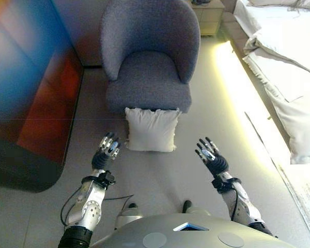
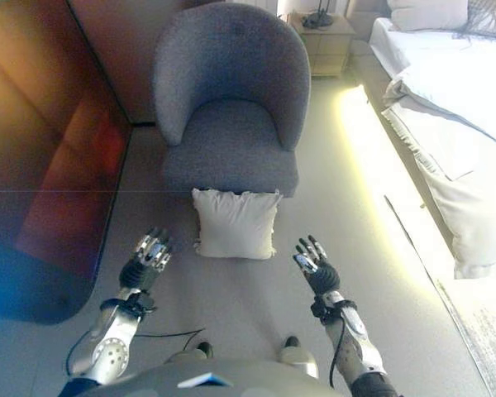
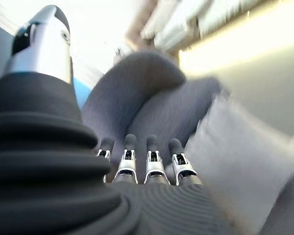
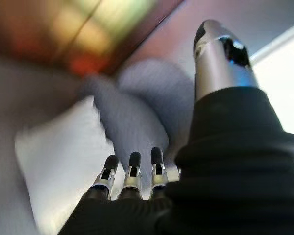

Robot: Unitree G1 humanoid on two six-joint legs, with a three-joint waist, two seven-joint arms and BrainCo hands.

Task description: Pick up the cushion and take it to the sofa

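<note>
cushion (image 1: 152,129) leans on the armchair (image 1: 149,57); left hand (image 1: 106,151), right hand (image 1: 211,155) flank it, fingers straight, empty.

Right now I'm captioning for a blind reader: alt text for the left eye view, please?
A white cushion leans against a grey armchair on the floor, the robot's open left hand and right hand raised either side of it, touching nothing. A white bed runs along the right.

We see a square off-white fabric cushion (image 1: 151,129) | standing upright on the floor, leaning against the front of the grey upholstered tub sofa chair (image 1: 149,57) | unheld
</note>
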